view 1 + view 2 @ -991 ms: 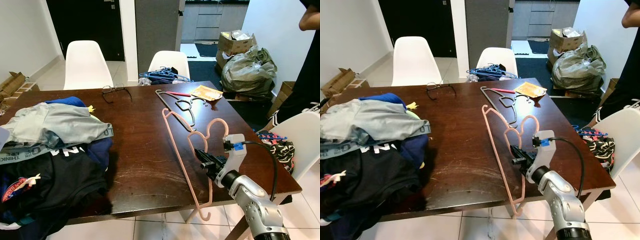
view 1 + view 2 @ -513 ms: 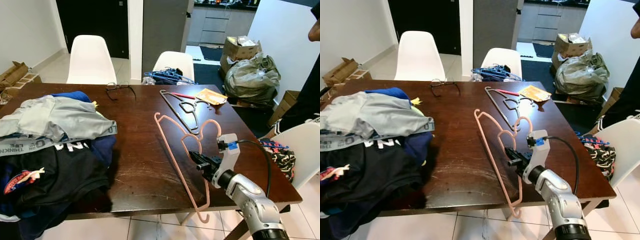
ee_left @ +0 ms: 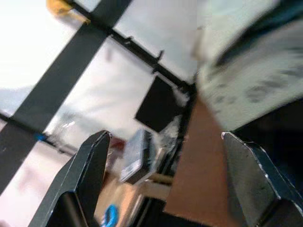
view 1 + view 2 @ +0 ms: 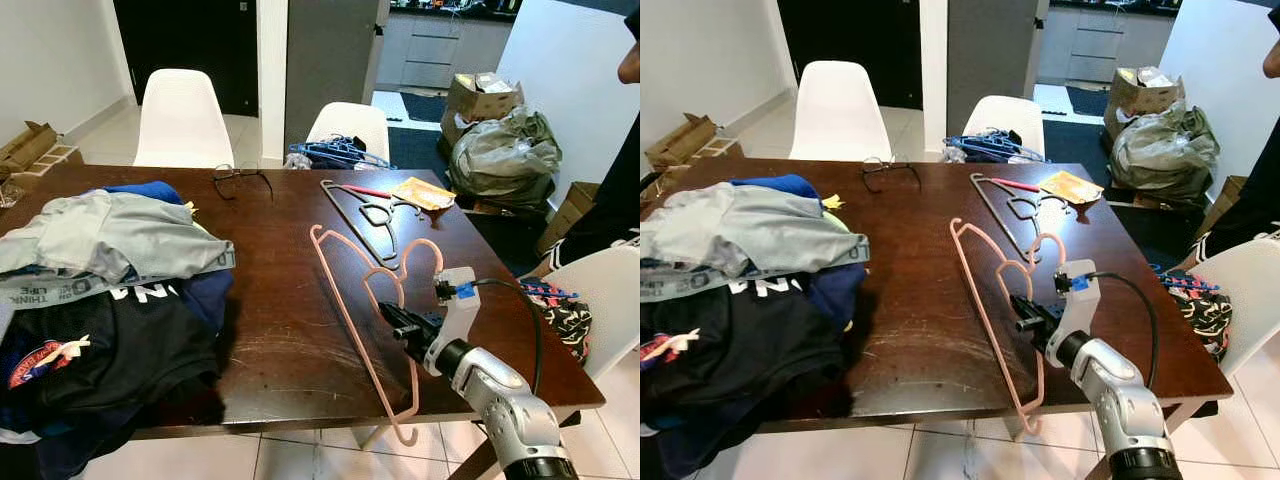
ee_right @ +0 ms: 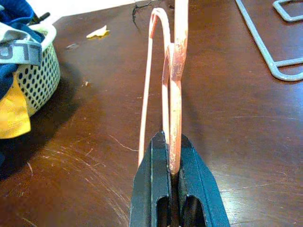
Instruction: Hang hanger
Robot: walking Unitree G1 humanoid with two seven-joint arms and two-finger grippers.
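Note:
A pink hanger (image 4: 352, 325) stands on edge over the dark wooden table (image 4: 280, 280), its lower end past the front edge. My right gripper (image 4: 393, 318) is shut on a thin loop of the hanger near its middle. In the right wrist view the black fingertips (image 5: 158, 146) pinch the pink hanger (image 5: 175, 71). A grey hanger (image 4: 365, 215) lies flat on the table farther back. My left gripper (image 3: 165, 142) is open, with blurred surroundings between its fingers.
A heap of clothes (image 4: 100, 290) over a white perforated basket (image 5: 38, 75) covers the table's left side. Glasses (image 4: 237, 178) and a yellow packet (image 4: 420, 192) lie at the back. Blue hangers (image 4: 335, 152) rest on a far chair. At my right are a white chair (image 4: 600, 290) and a person (image 4: 615, 190).
The camera has shifted a little, so the whole scene sits differently. My right gripper stays shut on the pink hanger, which has barely moved against the table.

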